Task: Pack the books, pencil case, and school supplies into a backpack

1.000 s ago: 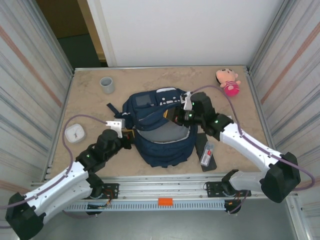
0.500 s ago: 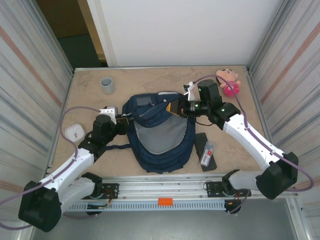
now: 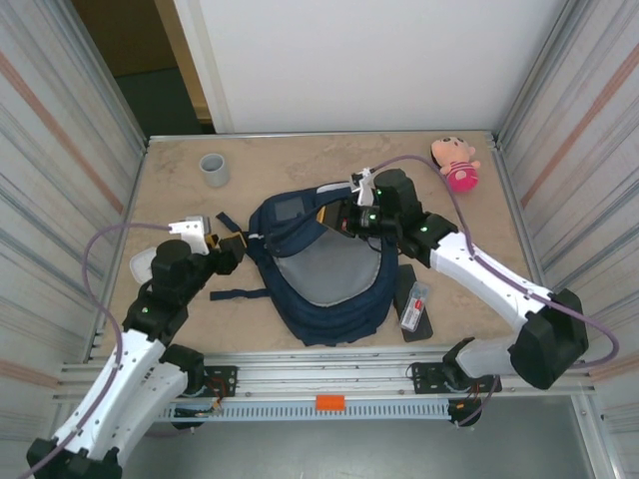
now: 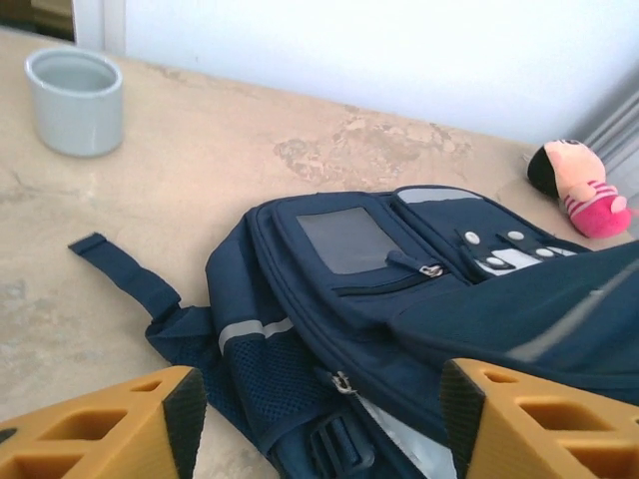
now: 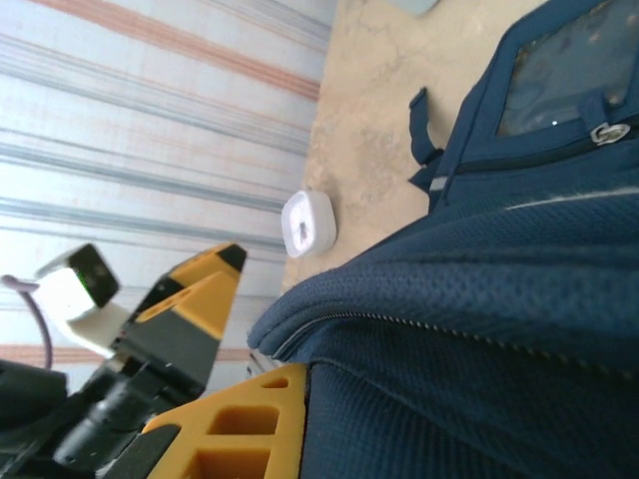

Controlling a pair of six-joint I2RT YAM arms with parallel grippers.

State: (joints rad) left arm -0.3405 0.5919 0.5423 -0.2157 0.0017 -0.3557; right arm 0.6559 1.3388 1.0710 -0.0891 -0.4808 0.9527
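Beige tabletop (image 3: 300,160), right gripper (image 3: 335,217) pinching backpack (image 3: 329,304) rim, left gripper (image 3: 233,246) spread open — just beside it.

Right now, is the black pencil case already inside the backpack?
No, the pencil case lies on the table beside the backpack, with the whitish packet resting on top of it.
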